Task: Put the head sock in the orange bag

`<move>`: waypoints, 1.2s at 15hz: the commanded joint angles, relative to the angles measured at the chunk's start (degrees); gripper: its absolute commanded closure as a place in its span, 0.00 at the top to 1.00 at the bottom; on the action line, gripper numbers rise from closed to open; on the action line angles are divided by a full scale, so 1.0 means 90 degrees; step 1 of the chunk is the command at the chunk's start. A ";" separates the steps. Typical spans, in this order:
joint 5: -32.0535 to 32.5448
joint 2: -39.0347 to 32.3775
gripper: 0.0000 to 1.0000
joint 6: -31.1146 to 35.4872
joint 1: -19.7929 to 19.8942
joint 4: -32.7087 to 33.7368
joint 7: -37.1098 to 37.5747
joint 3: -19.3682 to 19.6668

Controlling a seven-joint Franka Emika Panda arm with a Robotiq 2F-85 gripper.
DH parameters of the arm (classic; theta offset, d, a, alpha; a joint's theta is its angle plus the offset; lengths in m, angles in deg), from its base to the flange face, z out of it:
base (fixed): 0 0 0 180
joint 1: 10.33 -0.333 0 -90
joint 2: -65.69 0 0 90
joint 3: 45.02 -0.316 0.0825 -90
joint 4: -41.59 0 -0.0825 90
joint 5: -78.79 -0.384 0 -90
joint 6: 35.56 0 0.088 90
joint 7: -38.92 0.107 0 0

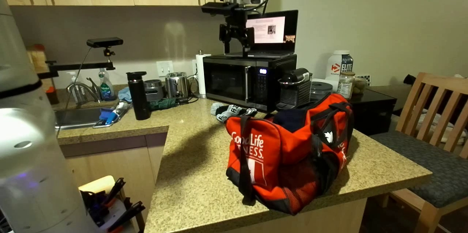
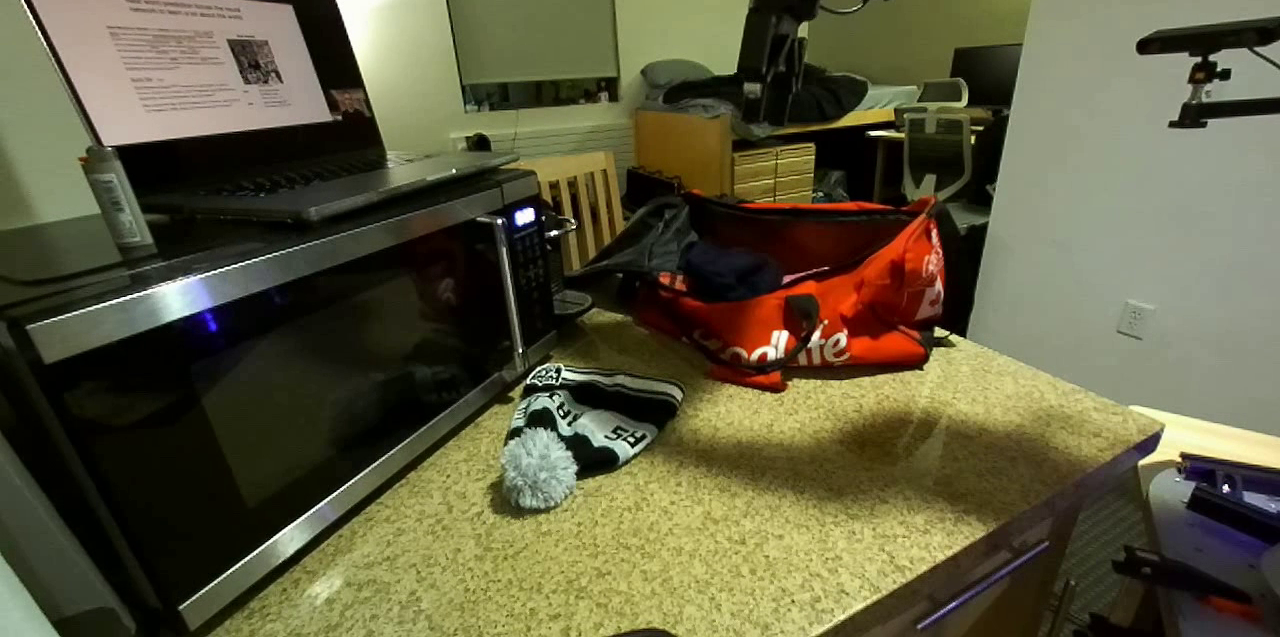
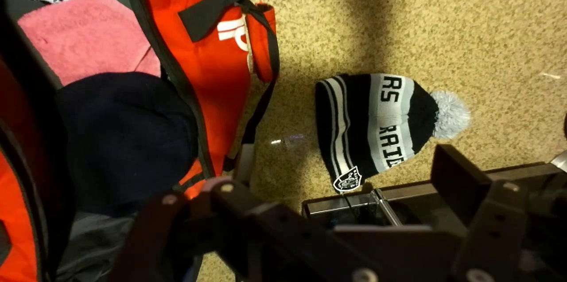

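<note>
The orange bag [image 1: 294,152] stands on the counter with its top open; it also shows in an exterior view [image 2: 880,317] and at the left of the wrist view [image 3: 212,87]. Inside lie a rounded dark navy cloth [image 3: 124,140], a pink cloth [image 3: 93,34] and a grey-white cloth. A long, narrow dark head sock does not show in any view. A black, grey and white knit hat [image 3: 361,127] with a pompom lies flat beside the bag, in both exterior views too [image 1: 232,111] [image 2: 590,422]. My gripper [image 3: 341,180] is open and empty, high above the counter [image 1: 236,51] [image 2: 768,107].
A microwave [image 1: 226,81] with a laptop [image 1: 272,30] on top stands behind the hat; its edge shows below the hat in the wrist view. A coffee machine [image 1: 294,86] stands behind the bag. A black bottle [image 1: 138,96] and a toaster [image 1: 177,85] stand near the sink.
</note>
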 commanded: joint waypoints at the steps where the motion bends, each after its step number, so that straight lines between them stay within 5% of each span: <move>1: 0.0173 0.0408 1.00 -0.0044 -0.0062 -0.0419 0.0246 -0.0007; 18: 0.0046 0.0535 1.00 -0.0001 -0.0076 -0.0506 0.0098 0.0043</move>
